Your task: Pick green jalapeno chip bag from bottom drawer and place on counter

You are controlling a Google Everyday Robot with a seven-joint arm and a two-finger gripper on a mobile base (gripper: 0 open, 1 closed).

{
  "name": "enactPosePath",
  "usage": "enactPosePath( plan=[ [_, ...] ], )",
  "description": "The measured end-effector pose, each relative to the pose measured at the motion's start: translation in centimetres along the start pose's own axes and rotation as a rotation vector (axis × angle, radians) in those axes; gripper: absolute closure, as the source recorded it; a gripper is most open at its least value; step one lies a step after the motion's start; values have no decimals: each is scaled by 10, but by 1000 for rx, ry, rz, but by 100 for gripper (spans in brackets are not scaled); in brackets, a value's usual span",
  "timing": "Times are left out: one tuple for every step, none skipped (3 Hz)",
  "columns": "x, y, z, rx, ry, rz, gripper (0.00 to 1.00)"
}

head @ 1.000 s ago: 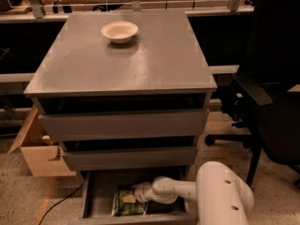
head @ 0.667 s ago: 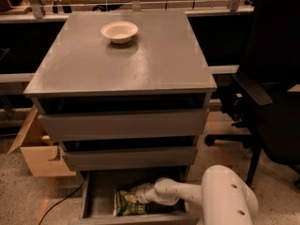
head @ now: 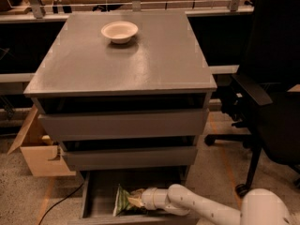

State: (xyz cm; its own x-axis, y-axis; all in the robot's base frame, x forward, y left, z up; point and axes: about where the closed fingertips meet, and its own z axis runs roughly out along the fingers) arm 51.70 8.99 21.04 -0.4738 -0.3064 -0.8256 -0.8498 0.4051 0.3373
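My gripper (head: 137,201) is down inside the open bottom drawer (head: 96,191), against the right side of the bag (head: 123,201), which lies green and crinkled on the drawer floor near its front; I'm clamped on it. My arm (head: 197,206) comes in from the front right. The counter (head: 140,64) is grey and matte, with a white bowl (head: 119,32) near its back edge, left of centre. Upper drawers (head: 122,125) are slightly ajar. Black chair (head: 274,102) off the right edge, cardboard box (head: 40,156) off the left edge, speckled floor (head: 23,200), cable (head: 58,201) at front left
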Motion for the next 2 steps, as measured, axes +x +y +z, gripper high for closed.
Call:
enactPosePath(
  plan=[
    [-26, 22, -46, -16, -100, -82, 100],
    [-53, 36, -94, -22, -173, -156, 100]
  ],
)
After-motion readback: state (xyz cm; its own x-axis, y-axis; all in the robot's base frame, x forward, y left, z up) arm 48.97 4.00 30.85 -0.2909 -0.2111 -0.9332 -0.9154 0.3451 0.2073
